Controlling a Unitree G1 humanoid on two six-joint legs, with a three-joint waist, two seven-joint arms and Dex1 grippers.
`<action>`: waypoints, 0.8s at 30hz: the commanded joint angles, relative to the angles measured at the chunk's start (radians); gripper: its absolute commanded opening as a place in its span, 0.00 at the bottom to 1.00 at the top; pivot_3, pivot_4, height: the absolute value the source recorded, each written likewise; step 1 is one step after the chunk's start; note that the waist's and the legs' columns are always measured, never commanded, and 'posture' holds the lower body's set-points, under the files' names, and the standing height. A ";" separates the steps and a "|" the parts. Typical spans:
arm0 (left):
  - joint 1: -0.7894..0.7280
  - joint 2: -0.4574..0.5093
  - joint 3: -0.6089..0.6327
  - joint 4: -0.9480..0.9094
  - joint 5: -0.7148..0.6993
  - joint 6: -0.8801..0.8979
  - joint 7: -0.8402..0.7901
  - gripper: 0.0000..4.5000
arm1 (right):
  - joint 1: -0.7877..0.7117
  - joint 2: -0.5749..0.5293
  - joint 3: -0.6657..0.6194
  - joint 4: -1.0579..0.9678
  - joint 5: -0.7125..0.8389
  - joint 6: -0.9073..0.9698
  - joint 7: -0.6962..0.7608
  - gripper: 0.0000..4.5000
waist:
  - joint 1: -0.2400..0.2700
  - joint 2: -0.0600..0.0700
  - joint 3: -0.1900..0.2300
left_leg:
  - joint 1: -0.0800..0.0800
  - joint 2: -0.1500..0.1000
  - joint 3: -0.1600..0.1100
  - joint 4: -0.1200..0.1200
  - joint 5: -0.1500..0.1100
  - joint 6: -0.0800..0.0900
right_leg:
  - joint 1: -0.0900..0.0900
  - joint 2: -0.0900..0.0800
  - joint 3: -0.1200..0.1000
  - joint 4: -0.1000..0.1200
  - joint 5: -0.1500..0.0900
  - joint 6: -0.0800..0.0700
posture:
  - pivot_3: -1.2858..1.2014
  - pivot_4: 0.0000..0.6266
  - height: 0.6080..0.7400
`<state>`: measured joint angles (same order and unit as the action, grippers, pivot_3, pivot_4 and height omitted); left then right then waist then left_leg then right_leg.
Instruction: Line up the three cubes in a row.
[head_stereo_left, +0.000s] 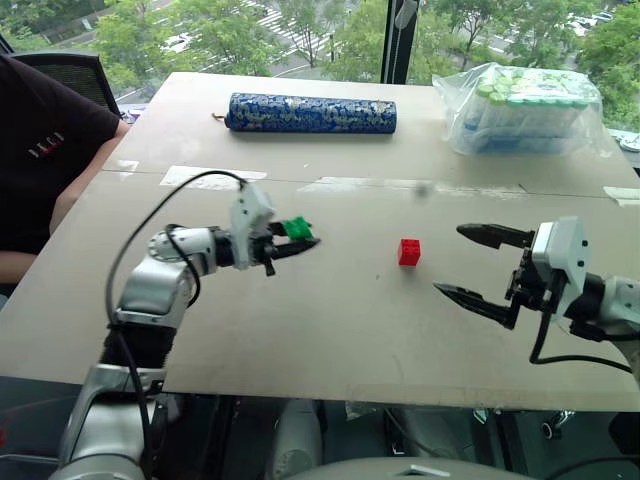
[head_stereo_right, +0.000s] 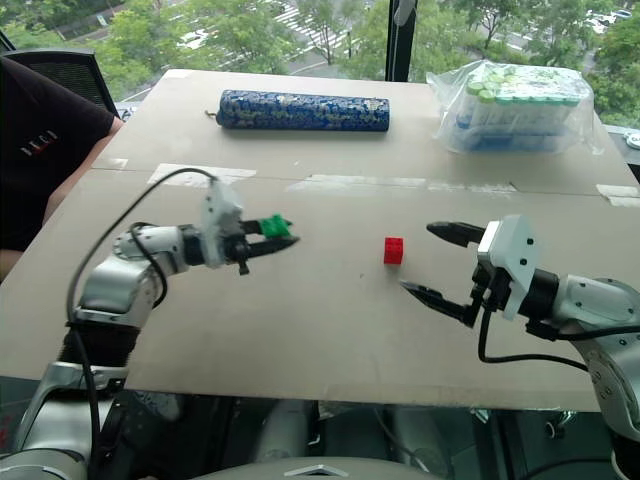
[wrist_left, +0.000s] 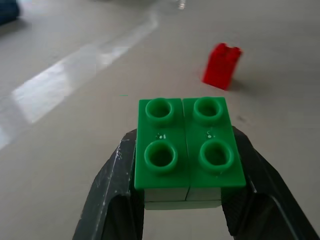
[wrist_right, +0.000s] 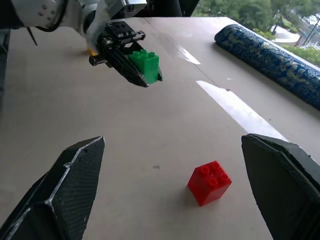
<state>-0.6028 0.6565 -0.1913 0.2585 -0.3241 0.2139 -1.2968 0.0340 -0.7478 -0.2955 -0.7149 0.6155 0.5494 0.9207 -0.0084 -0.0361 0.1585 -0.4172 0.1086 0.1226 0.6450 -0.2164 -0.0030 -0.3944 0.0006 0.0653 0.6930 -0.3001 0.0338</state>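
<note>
My left gripper (head_stereo_left: 305, 240) is shut on the green cube (head_stereo_left: 296, 227) and holds it just above the table, left of centre. In the left wrist view the green cube (wrist_left: 189, 145) sits studs up between the two black fingers (wrist_left: 112, 185). The red cube (head_stereo_left: 409, 251) stands on the table to the right of it, and my open right gripper (head_stereo_left: 452, 261) is a little further right, apart from it. The right wrist view shows the red cube (wrist_right: 209, 182) between and ahead of the spread fingers. There, a yellow-orange sliver (wrist_right: 92, 51) peeks out behind the left gripper (wrist_right: 145, 75); I cannot tell what it is.
A long blue patterned cylinder (head_stereo_left: 312, 113) lies at the back of the table (head_stereo_left: 330, 340). A plastic bag of tubes (head_stereo_left: 525, 108) sits at the back right. A person in a dark shirt (head_stereo_left: 40, 150) sits at the table's left edge.
</note>
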 joint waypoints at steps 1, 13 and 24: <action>-0.158 -0.040 -0.082 0.263 0.116 -0.213 -0.167 0.29 | 0.055 -0.034 -0.087 -0.038 0.042 -0.028 0.033 1.00 | -0.001 0.000 0.000 | -0.001 0.000 -0.001 0.002 0.000 0.000 | 0.000 0.001 0.000 0.000 0.000 0.000 | 0.52 0.24 1.00; -0.406 -0.228 -0.093 0.717 0.264 -0.447 -0.194 0.29 | 0.236 -0.030 -0.177 -0.123 0.034 -0.052 -0.031 1.00 | 0.000 0.000 0.000 | -0.016 -0.001 -0.013 0.006 -0.001 0.001 | -0.007 0.002 -0.007 -0.001 0.000 0.001 | 0.52 0.24 1.00; -0.458 -0.308 -0.080 0.817 0.325 -0.465 -0.180 0.29 | 0.332 -0.016 -0.209 -0.188 0.045 -0.058 -0.078 1.00 | -0.005 0.000 0.000 | -0.015 -0.002 -0.018 0.008 -0.001 0.001 | -0.005 0.002 -0.011 0.001 0.000 0.001 | 0.52 0.24 1.00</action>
<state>-1.0356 0.3502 -0.2854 1.0754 -0.0022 -0.2334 -1.4789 0.3667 -0.7670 -0.4885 -0.8688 0.6530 0.5113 0.8562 -0.0134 -0.0363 0.1587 -0.4324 0.1065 0.1041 0.6531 -0.2169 -0.0021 -0.3988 0.0024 0.0534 0.6942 -0.3001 0.0345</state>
